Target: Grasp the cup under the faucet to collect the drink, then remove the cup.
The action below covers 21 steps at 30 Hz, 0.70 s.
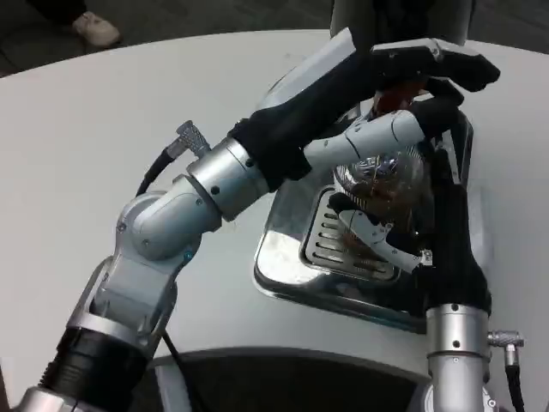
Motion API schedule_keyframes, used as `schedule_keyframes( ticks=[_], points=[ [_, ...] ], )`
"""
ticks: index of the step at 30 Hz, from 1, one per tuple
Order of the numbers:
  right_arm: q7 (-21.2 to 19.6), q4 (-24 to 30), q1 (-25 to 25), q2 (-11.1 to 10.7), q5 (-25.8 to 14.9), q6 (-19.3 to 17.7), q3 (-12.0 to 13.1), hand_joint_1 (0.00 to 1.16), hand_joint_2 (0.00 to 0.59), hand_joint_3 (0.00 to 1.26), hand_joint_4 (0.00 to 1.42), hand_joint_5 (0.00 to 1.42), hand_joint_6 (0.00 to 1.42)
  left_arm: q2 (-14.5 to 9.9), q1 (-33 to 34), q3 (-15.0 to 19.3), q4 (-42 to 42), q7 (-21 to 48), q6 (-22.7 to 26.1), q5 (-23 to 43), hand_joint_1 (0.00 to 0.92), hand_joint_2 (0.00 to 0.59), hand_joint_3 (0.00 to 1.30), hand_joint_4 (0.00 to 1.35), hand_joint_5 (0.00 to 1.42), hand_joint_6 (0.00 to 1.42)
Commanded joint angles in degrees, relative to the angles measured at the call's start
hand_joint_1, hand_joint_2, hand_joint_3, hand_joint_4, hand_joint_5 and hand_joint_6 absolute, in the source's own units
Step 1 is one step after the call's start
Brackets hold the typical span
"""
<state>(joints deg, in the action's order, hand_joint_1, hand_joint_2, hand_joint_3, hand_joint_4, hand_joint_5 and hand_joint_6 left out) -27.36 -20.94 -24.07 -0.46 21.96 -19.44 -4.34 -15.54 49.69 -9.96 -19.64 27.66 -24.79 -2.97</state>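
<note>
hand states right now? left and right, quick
Left hand: raised at the dispenser above the cup, fingers bent; open or closed cannot be told.
Right hand: still open, closing around the cup, over the drip tray.

Even, fairly bright overhead light falls on the white counter point(129, 112), which reads pale grey with no harsh shadows. Soft shade lies under the left forearm point(171, 223). The steel tray point(287, 266) throws bright reflections along its rim, and the cup point(382, 176) glints. Focus is a little soft throughout; the dark floor point(214, 13) at top is dim.
</note>
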Motion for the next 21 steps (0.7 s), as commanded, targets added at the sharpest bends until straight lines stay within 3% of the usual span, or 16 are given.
schedule_keyframes(
  ticks=[1,21],
  points=[
    [-1.8,-0.6,0.3,0.7,0.6,0.5,0.0,0.89,0.166,0.16,0.3,0.31,0.29,-0.5,-1.4,-0.9,-1.1,0.9,0.7,-1.6,0.0,0.124,0.37,0.32,0.35,0.21],
    [-4.4,-3.3,-0.5,0.1,0.1,0.1,1.6,0.96,0.166,0.61,0.68,0.74,0.61,-0.7,-2.0,-0.9,0.3,1.1,1.5,-1.5,0.0,0.125,0.37,0.32,0.35,0.21]
  ],
)
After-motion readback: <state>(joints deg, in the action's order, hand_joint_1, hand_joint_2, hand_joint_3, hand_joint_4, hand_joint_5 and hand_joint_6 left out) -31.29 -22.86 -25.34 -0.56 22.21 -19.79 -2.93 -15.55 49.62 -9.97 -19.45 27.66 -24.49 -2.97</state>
